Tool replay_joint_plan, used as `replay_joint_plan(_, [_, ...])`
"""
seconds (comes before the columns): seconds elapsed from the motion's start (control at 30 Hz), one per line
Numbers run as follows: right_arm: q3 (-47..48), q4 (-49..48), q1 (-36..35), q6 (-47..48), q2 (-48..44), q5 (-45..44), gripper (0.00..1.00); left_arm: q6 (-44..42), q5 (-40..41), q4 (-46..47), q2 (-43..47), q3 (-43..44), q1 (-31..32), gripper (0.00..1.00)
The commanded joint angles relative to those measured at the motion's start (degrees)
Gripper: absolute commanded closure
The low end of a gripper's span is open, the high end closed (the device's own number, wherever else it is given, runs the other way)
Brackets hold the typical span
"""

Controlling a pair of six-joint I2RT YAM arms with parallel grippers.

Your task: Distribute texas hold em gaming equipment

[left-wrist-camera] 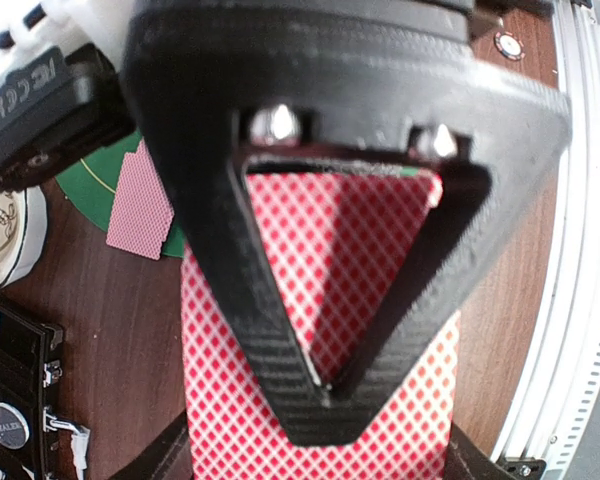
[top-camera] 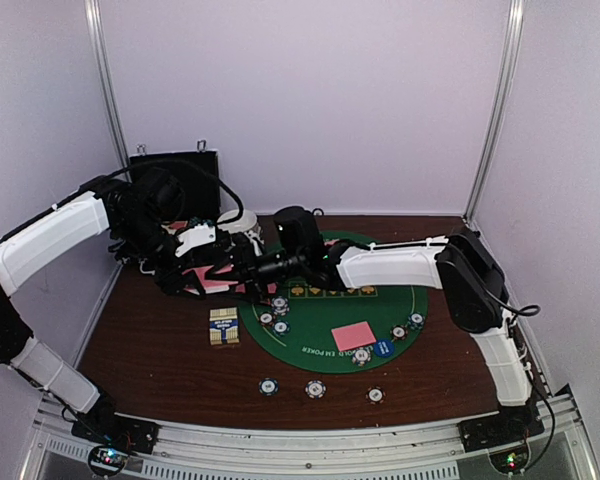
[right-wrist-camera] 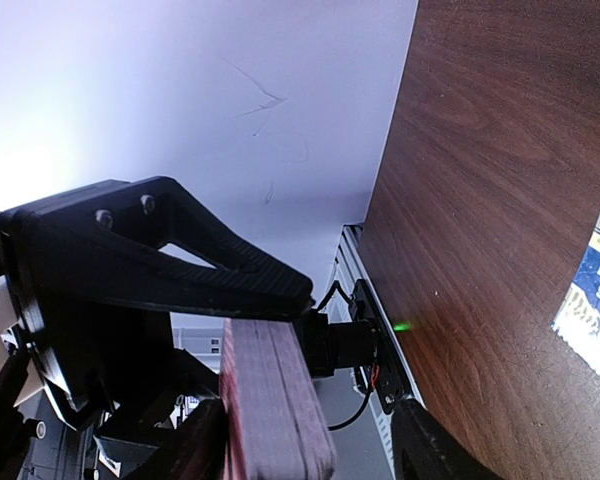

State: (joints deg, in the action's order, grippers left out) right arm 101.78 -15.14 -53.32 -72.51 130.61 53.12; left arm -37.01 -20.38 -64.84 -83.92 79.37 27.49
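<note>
A deck of pink-backed playing cards (left-wrist-camera: 220, 380) is clamped flat in my left gripper (left-wrist-camera: 325, 410), which is shut on it above the table left of the green mat (top-camera: 310, 345). My right gripper (right-wrist-camera: 350, 360) reaches in from the right and stands open around the deck's edge (right-wrist-camera: 275, 400); one finger lies close along it and the other stands apart. In the top view the two grippers meet, left (top-camera: 195, 272) and right (top-camera: 242, 272). A single card (top-camera: 353, 335), a blue button (top-camera: 382, 348) and several striped chips (top-camera: 280, 305) lie on the mat. Three chips (top-camera: 315, 388) sit on the wood in front.
A blue-and-yellow card box (top-camera: 223, 326) lies just left of the mat. The open black case (top-camera: 175, 185) stands at the back left with a white bowl (top-camera: 242, 222) beside it. Two overlapping cards lie across the mat's rim.
</note>
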Motion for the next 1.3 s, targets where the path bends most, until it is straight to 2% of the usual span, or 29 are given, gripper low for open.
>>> replay_joint_plan(0.0, [-2.27, -0.37, 0.91, 0.11, -3.60, 0.40, 0.44, -0.07, -0.57, 1.03, 1.56, 0.13, 0.02, 1.00])
replay_joint_plan(0.23, [-4.60, -1.46, 1.55, -0.13, -5.55, 0.34, 0.47, -0.03, -0.54, 0.95, 1.68, -0.10, 0.02, 1.00])
replay_joint_plan(0.4, [-4.75, -2.04, 1.57, -0.24, -6.60, 0.70, 0.42, -0.07, -0.50, 0.99, 1.54, -0.18, 0.02, 1.00])
replay_joint_plan(0.5, [-5.13, -2.48, 1.76, -0.46, -7.45, 0.91, 0.42, -0.03, -0.29, 1.02, 1.54, -0.35, 0.02, 1.00])
replay_joint_plan(0.93, [-8.92, -1.85, 3.05, -0.62, -11.45, 1.49, 0.88, -0.42, 0.60, 1.03, 1.45, -0.97, 0.02, 1.00])
replay_joint_plan(1.1, [-9.67, -4.89, 3.23, -2.93, -12.01, 1.90, 0.99, -0.45, 1.01, 0.99, 1.28, -0.99, 0.02, 1.00])
replay_joint_plan(1.27, [-10.25, -4.64, 4.08, -3.12, -12.98, 2.39, 1.00, -0.51, 1.53, 1.03, 0.96, -0.73, 0.02, 1.00])
